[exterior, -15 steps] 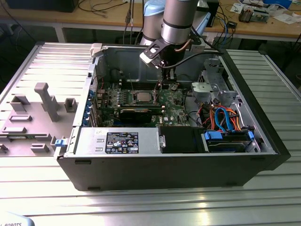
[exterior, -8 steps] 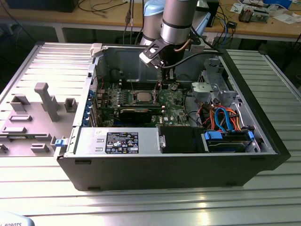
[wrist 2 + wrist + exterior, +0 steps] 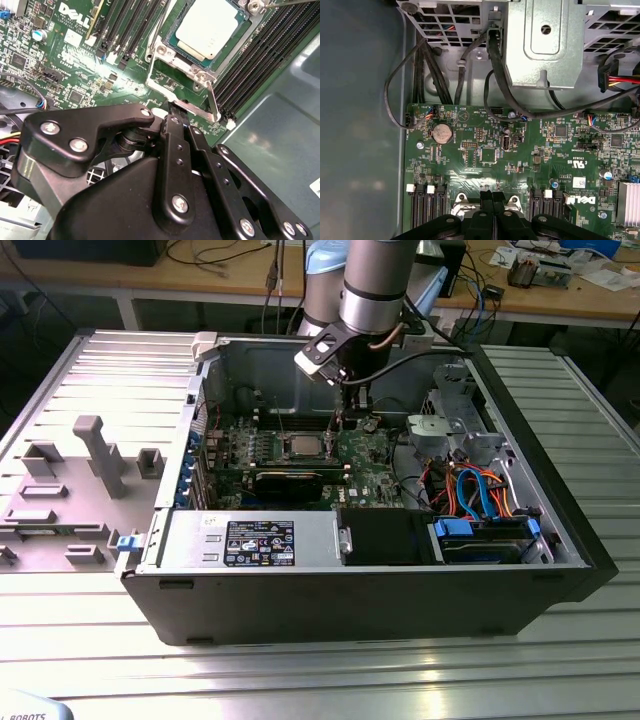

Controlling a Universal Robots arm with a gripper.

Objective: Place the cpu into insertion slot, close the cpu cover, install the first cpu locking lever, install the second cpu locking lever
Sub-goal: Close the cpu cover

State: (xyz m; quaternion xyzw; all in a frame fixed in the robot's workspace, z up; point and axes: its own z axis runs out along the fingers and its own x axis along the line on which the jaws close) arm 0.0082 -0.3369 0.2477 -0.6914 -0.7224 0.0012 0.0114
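The cpu (image 3: 207, 27), a dull silver square, lies seated in the insertion slot (image 3: 171, 39) on the green motherboard; in the exterior view the cpu (image 3: 303, 447) sits mid-board inside the open case. The cpu cover (image 3: 212, 100), a thin silver frame with a cut-out middle, stands swung up off the slot. My gripper (image 3: 174, 116) is shut, its tips against the cover's free edge; whether the edge is pinched between them I cannot tell. In the first wrist view the shut gripper (image 3: 492, 196) sits just above the silver frame. A thin wire locking lever (image 3: 161, 22) runs beside the slot, unlatched.
Black memory slots (image 3: 125, 25) flank the socket on both sides. A long black graphics card (image 3: 290, 480) lies nearer the case front. Drive cage (image 3: 545, 40) and black cables (image 3: 495, 65) crowd the board's far end. Case walls (image 3: 215, 370) enclose the board.
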